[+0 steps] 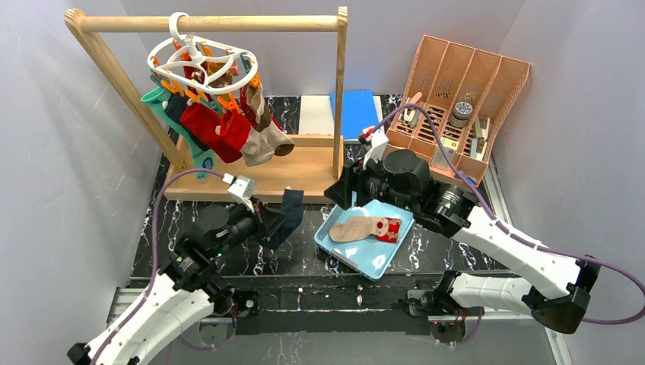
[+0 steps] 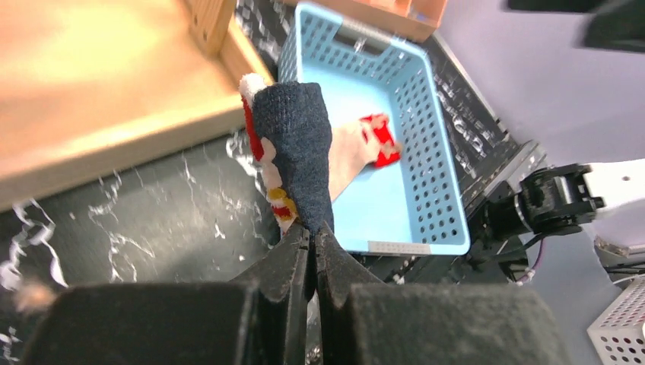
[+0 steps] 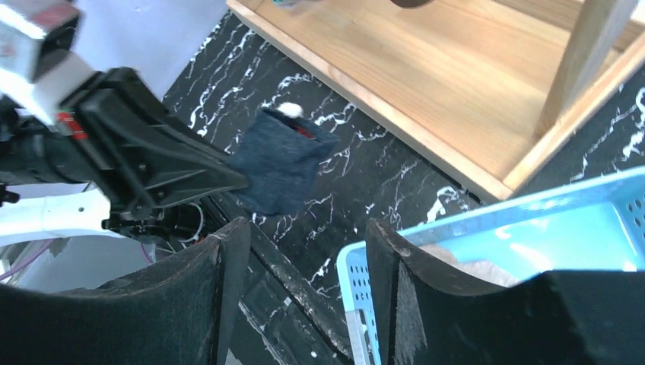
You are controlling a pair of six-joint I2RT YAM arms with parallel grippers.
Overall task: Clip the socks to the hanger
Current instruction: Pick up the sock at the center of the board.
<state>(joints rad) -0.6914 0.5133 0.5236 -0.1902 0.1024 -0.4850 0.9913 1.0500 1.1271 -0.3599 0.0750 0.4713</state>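
While the navy sock (image 2: 300, 144) is pinched by one end between the shut jaws of the left gripper (image 2: 312, 236), it is held off the table (image 1: 258, 262), left of centre, between the near edge and the base of the wooden rack (image 1: 228, 23). Red, white and yellow patches are seen along its edge. A beige sock (image 1: 357, 230) with a red cuff is left lying in the blue basket (image 1: 395, 249) near the middle of the table. The hanger (image 1: 201, 61) is hung by its hook on the rack's rail toward the far left corner, and several clipped socks (image 1: 220, 129), red, tan and brown, are seen beneath it. The right gripper (image 3: 304, 228) is held with its jaws apart and empty, just beside the basket's far corner and turned toward the held sock.

The step in hand is judged to be the carrying of a picked sock to the hanger, with two socks not yet clipped. For the next move the sock must be raised toward the far left, up to a free clip. That clip would probably have to be squeezed open by the right gripper while the sock's edge is fed in. Which clips are free cannot be told.
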